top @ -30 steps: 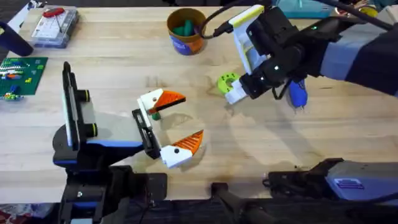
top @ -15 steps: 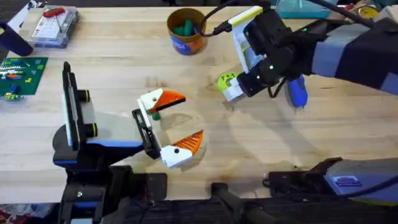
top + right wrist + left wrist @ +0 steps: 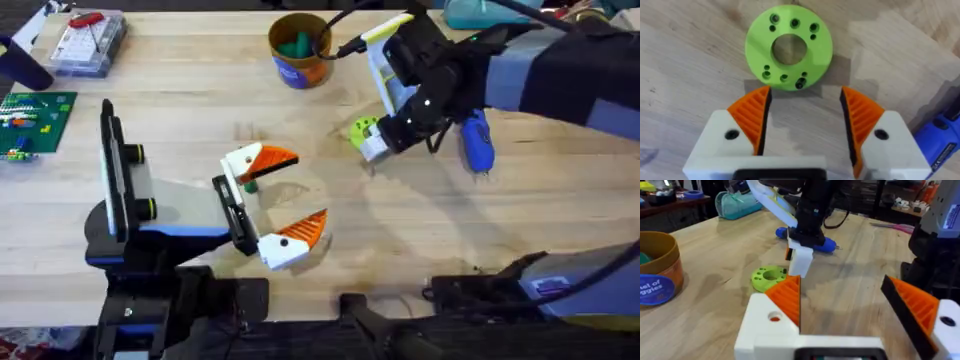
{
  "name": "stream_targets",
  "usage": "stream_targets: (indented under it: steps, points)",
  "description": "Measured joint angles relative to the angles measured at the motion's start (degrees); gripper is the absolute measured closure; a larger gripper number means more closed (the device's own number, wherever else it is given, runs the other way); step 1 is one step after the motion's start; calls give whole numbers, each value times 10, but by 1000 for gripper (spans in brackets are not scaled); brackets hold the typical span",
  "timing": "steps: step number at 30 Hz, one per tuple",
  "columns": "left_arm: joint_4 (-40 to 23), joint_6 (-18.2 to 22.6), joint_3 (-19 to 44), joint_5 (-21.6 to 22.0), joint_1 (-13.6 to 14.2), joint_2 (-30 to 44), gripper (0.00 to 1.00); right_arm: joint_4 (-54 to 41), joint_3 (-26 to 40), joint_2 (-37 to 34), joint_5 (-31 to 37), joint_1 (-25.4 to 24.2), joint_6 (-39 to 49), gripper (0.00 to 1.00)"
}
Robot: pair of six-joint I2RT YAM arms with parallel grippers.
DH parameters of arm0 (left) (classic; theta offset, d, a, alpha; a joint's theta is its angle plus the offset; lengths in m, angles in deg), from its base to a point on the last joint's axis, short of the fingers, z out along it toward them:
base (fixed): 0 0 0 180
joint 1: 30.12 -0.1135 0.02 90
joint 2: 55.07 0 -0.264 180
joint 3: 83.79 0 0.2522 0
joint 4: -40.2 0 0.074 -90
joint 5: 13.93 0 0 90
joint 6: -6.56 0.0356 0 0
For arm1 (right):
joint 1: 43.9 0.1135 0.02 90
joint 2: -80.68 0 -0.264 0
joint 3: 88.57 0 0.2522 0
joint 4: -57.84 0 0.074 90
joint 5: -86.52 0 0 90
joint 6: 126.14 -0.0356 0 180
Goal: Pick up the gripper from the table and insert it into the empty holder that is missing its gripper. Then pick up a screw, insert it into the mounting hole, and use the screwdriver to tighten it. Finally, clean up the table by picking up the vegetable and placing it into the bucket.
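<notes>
Your right gripper [image 3: 802, 117] hung parted and empty just short of the green disc with holes, which lay flat on the table [image 3: 560, 210] beside the screwdriver [image 3: 476, 142]. Your bucket [image 3: 299, 49] stood near the far edge. Your left gripper [image 3: 852, 307] was spread wide, holding nothing.

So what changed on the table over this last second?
The right gripper slid further toward the bucket side, closing on the green disc with fingers open; nothing gripped yet. The disc and screwdriver stayed put.
</notes>
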Motion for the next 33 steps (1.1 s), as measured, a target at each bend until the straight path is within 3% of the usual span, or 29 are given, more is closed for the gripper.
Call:
stream_targets:
  steps: [10, 19, 25, 33]
  points:
    - [0, 0, 0, 0, 0, 0, 10, 4, 0, -1, 0, 0, -2, 347]
    - [0, 0, 0, 0, 0, 0, 10, 25, 1, -1, 0, 0, -2, 405]
    - [0, 0, 0, 0, 0, 0, 10, 25, 1, -10, 0, 0, -2, 497]
    - [0, 0, 0, 0, 0, 0, 10, 26, 1, -12, 0, 2, -3, 529]
